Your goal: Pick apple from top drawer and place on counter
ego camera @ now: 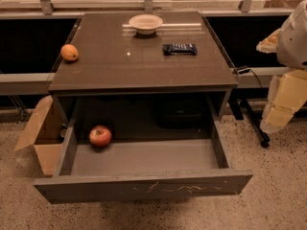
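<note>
The red apple (100, 136) lies in the left part of the open top drawer (144, 188), about midway back, a little off its left wall. The drawer is pulled far out and its scratched front panel faces me. The dark glossy counter (144, 63) is right above it. My arm hangs at the right edge of the view, and the gripper (277, 114) is above counter height, just to the right of the cabinet. It is well to the right of the drawer, far from the apple, with nothing visibly in it.
On the counter are a small orange fruit (69, 52) at the left edge, a pale bowl (145, 23) at the back and a dark snack packet (179, 48). An open cardboard box (41, 133) stands on the floor to the left of the cabinet.
</note>
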You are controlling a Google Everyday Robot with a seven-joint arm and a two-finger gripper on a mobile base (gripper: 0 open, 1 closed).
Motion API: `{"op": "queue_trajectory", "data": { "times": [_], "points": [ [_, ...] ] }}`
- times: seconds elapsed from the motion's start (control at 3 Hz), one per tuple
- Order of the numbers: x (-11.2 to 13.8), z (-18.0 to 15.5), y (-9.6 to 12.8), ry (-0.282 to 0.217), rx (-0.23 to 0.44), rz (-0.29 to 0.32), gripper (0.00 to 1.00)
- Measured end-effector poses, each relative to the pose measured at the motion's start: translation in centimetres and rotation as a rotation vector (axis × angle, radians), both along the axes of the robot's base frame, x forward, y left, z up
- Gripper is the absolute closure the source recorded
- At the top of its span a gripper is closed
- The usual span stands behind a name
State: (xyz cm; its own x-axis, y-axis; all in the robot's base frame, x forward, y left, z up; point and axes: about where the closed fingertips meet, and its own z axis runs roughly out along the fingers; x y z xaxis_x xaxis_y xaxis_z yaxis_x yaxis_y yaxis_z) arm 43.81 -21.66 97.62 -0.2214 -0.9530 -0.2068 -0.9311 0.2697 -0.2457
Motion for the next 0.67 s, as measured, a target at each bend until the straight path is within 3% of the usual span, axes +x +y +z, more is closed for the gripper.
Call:
{"op": "queue_trajectory", "data": {
  "times": [0.33,0.67],
  "points": [
    [0.0,0.0,0.0,0.000,0.001,0.000,0.00],
    [0.9,-1.5,1.9,0.002,0.096,0.013,0.00]
  ]
}}
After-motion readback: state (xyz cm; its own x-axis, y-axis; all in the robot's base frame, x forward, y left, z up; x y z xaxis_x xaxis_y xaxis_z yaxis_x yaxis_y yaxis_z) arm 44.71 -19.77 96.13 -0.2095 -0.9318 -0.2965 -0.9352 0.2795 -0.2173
